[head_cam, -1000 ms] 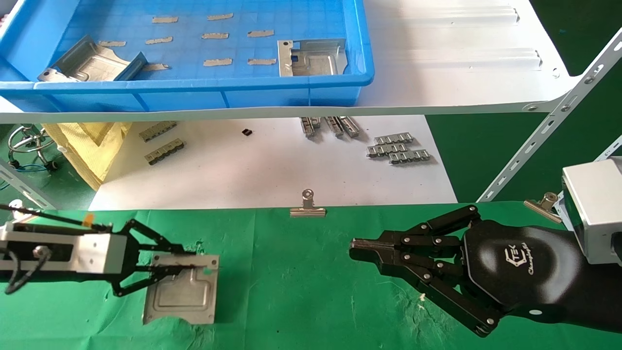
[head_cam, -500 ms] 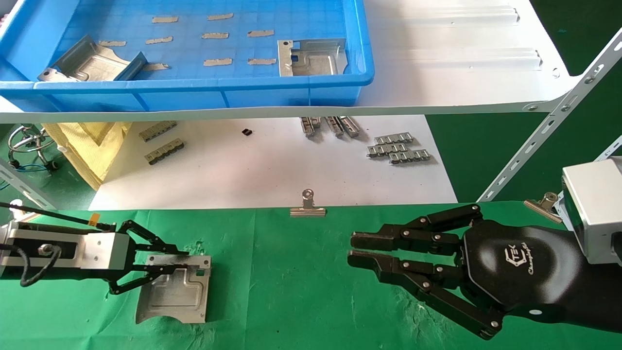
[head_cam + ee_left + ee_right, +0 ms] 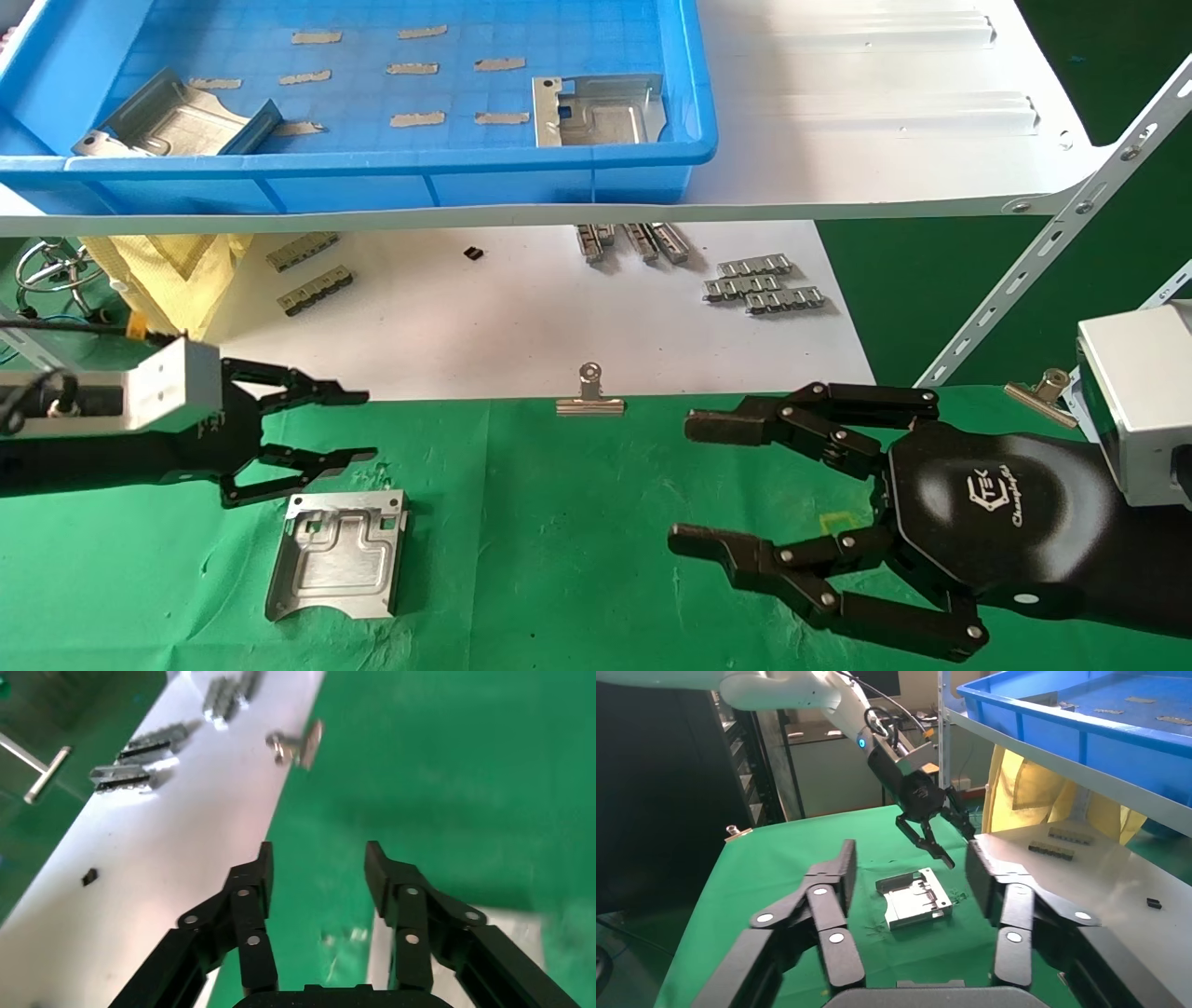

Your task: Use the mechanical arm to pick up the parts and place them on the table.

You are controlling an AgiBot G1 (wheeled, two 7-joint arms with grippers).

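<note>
One silver part (image 3: 337, 555) lies flat on the green table (image 3: 559, 568), free of both grippers; it also shows in the right wrist view (image 3: 916, 897). My left gripper (image 3: 366, 425) is open and empty, raised just behind the part, near the cloth's far edge. It also shows in its own wrist view (image 3: 318, 864) and in the right wrist view (image 3: 956, 846). My right gripper (image 3: 684, 483) is open wide and empty over the cloth, well to the right of the part; its own wrist view shows it too (image 3: 910, 860). Two more parts (image 3: 596, 110) (image 3: 172, 121) lie in the blue bin (image 3: 372, 177).
The bin stands on a white shelf (image 3: 885, 140) with a slanted brace (image 3: 1052, 242) on the right. Under it, a white sheet (image 3: 521, 317) holds grey link strips (image 3: 764, 284). A binder clip (image 3: 589, 396) grips the cloth's far edge. A yellow bag (image 3: 168, 280) is at the left.
My left gripper has opened, let go of the part and risen away toward the far edge. The part now lies flat on the cloth. My right gripper has opened wide.
</note>
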